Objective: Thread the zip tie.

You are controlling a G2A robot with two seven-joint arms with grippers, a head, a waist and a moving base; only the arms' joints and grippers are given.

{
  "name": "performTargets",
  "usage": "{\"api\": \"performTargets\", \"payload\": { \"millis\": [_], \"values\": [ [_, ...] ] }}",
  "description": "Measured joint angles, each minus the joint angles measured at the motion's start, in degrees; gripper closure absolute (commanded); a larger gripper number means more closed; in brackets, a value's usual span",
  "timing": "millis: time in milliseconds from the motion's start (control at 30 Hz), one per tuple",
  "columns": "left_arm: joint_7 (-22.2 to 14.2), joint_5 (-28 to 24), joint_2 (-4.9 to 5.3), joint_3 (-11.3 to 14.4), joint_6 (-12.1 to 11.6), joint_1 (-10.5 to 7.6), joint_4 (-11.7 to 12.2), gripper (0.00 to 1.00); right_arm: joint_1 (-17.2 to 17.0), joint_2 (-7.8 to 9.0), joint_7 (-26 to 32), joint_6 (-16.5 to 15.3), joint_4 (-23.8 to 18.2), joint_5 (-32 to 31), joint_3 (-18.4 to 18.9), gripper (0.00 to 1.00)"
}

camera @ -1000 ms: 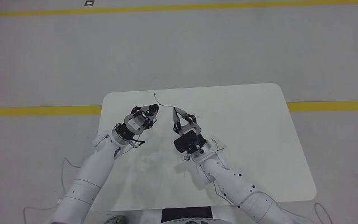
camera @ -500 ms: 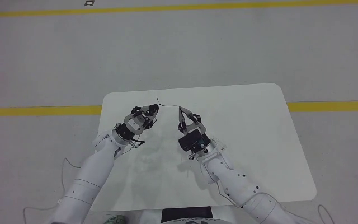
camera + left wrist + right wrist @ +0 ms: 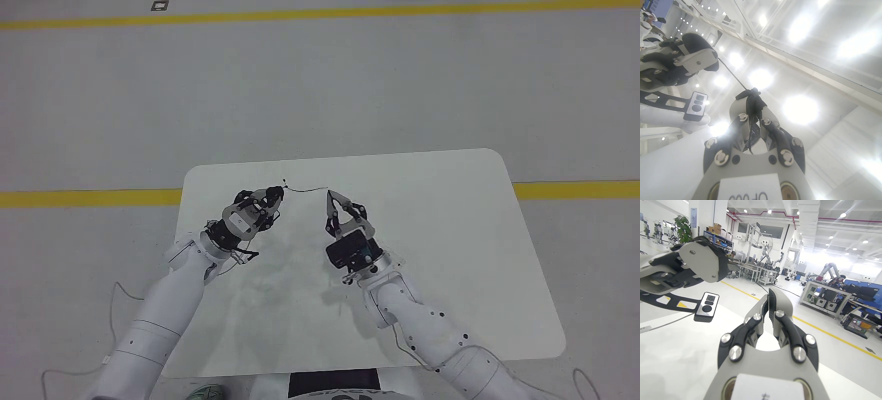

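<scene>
As end effectors [image 3: 278, 192] [image 3: 329, 196] pinch, zip tie [image 3: 306, 189] bridges them.

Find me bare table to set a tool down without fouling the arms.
Crowded: far left, where the zip tie spans from the left gripper to the right gripper. Widest bare patch: the table from the right gripper out to its right edge. A narrower wedge lies nearer the robot, behind the two grippers.
</scene>
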Motion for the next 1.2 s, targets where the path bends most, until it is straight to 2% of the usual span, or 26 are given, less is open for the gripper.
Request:
{"api": "performTargets", "payload": {
  "millis": [233, 267, 333, 367, 400, 533, 700, 833, 933, 967, 1000, 1200],
  "values": [
    [0.00, 0.00, 0.00, 0.00, 0.00, 0.00, 0.00, 1.00, 0.10, 0.30, 0.41, 0.00, -0.13, 0.00, -0.06, 1.00],
    [0.00, 0.00, 0.00, 0.00, 0.00, 0.00, 0.00, 1.00, 0.08, 0.35, 0.53, 0.00, -0.09, 0.00, -0.08, 0.94],
    [0.00, 0.00, 0.00, 0.00, 0.00, 0.00, 0.00, 1.00, -0.02, 0.44, 0.84, 0.00, 0.02, 0.00, -0.12, 0.36],
    [0.00, 0.00, 0.00, 0.00, 0.00, 0.00, 0.00, 1.00, -0.11, 0.53, 1.23, 0.00, 0.18, 0.00, -0.27, 0.03],
    [0.00, 0.00, 0.00, 0.00, 0.00, 0.00, 0.00, 1.00, -0.16, 0.65, 1.68, 0.00, 0.44, 0.00, -0.57, 0.00],
    [0.00, 0.00, 0.00, 0.00, 0.00, 0.00, 0.00, 1.00, 0.14, 1.58, 4.40, -0.71, 1.72, 0.00, -2.96, 0.00],
    [0.00, 0.00, 0.00, 0.00, 0.00, 0.00, 0.00, 1.00, 0.02, 2.70, 4.62, -3.01, 0.14, 0.00, -4.04, 0.02],
    [0.00, 0.00, 0.00, 0.00, 0.00, 0.00, 0.00, 1.00, -0.15, 2.93, 3.10, -4.03, -1.54, 0.00, -4.16, 0.15],
    [0.00, 0.00, 0.00, 0.00, 0.00, 0.00, 0.00, 1.00, -0.17, 2.82, 2.32, -4.80, -2.42, 0.00, -4.14, 0.33],
    [0.00, 0.00, 0.00, 0.00, 0.00, 0.00, 0.00, 1.00, -0.13, 2.72, 2.14, -5.03, -2.64, 0.00, -4.14, 0.45],
    [0.00, 0.00, 0.00, 0.00, 0.00, 0.00, 0.00, 1.00, -0.08, 2.64, 2.05, -5.16, -2.73, 0.00, -4.14, 0.51],
    [0.00, 0.00, 0.00, 0.00, 0.00, 0.00, 0.00, 1.00, 0.55, 1.73, 1.75, -4.84, -2.66, 0.01, -4.24, 0.65]
  ]
}}
